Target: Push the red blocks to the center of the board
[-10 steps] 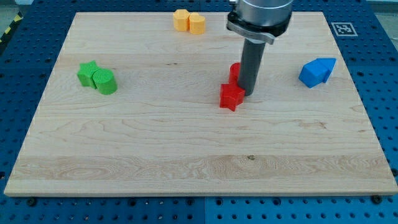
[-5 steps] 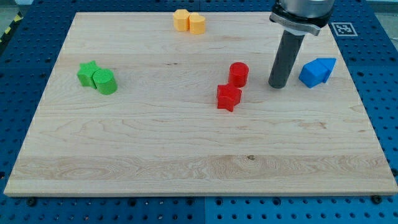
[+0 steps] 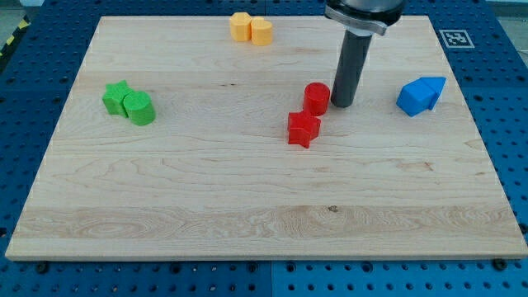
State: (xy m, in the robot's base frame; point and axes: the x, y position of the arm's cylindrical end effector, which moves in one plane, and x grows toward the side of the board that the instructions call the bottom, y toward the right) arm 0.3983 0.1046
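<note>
A red cylinder [image 3: 316, 97] stands just right of the board's middle. A red star-shaped block [image 3: 303, 129] lies right below it, nearly touching. My tip [image 3: 343, 105] rests on the board just to the right of the red cylinder, a small gap from it or barely touching. The rod rises toward the view's top edge.
Two green blocks, a star [image 3: 116, 96] and a cylinder [image 3: 139, 108], sit at the left. Two orange blocks [image 3: 251, 28] lie at the top edge. Two blue blocks [image 3: 420, 95] sit at the right. The wooden board [image 3: 247, 206] lies on a blue perforated table.
My tip went from the right side of the red star out to the right near the blue blocks, then came back left beside the red cylinder. The red star shifted slightly left.
</note>
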